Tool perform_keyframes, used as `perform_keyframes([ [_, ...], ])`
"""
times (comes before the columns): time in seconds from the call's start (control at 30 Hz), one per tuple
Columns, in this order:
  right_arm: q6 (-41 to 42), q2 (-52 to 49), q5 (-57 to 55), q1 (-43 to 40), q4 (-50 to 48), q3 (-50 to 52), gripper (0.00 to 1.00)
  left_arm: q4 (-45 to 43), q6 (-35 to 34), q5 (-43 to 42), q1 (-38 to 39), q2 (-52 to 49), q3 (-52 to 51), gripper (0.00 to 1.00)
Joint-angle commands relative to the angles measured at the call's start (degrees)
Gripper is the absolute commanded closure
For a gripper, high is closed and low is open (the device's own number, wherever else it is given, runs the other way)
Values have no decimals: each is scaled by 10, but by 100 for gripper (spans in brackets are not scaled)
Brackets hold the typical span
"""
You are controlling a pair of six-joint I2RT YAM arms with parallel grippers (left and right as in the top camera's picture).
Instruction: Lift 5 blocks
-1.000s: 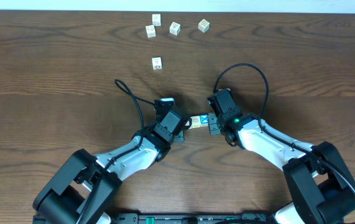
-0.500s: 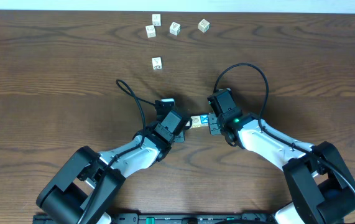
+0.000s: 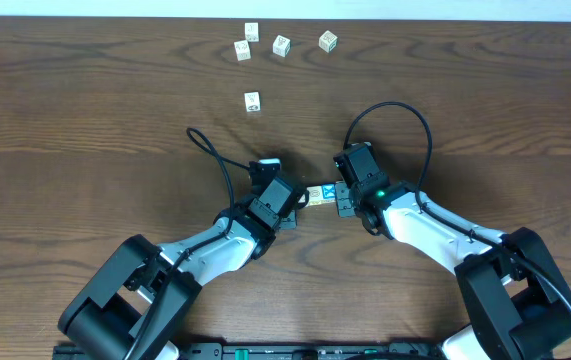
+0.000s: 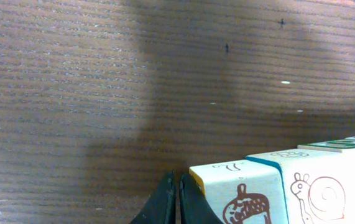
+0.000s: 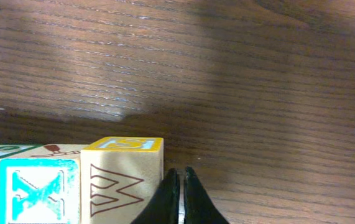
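Overhead view: two arms reach inward from the near edge of the dark wooden worktop [image 3: 85, 110] and meet just below its middle. Between their tips lies a short row of blocks [image 3: 320, 194] – the task's cubes, set face to face in a line running left to right. The left tool [image 3: 303, 200] sits at the row's left end and the right tool [image 3: 339, 199] at its right end, so the row is flanked by both. A black cable [image 3: 210, 155] loops over the wood behind the left arm, and another cable [image 3: 405, 108] arches behind the right arm.

Left wrist view: the left tool [image 4: 176, 198] has its two dark fingers pressed together with nothing between them; their outer side lies against the acorn block [image 4: 239, 196], the end cube of the row. Next along is the snail block [image 4: 319, 194], with further cubes beyond it at the frame edge.

Right wrist view: the right tool [image 5: 181, 194] is likewise pressed together and pinches nothing; it abuts the W block [image 5: 122, 183], which has a yellow top. Beside that stands the blue X block [image 5: 37, 190].

The row rests on the wood.

Far edge of the worktop – a cluster of four pale cubes [image 3: 281, 45], well apart from the arms, and a lone cube [image 3: 252, 100] nearer to them.
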State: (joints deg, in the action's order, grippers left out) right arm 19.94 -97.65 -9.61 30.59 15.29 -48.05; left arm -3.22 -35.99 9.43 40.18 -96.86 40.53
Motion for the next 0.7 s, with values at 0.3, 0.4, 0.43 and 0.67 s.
perform_keyframes([
  [0.3,-2,-5,230,78,3,-21,89,-31,8,-174,52,-2,38,93],
  [0.4,14,-5,229,74,4,-21,98,-31,8,-174,52,-2,38,93],
  [0.43,21,-5,229,71,4,-21,99,-31,8,-174,52,-2,38,92],
  [0.67,28,-5,227,57,10,-21,99,-31,8,-174,52,-2,38,93],
])
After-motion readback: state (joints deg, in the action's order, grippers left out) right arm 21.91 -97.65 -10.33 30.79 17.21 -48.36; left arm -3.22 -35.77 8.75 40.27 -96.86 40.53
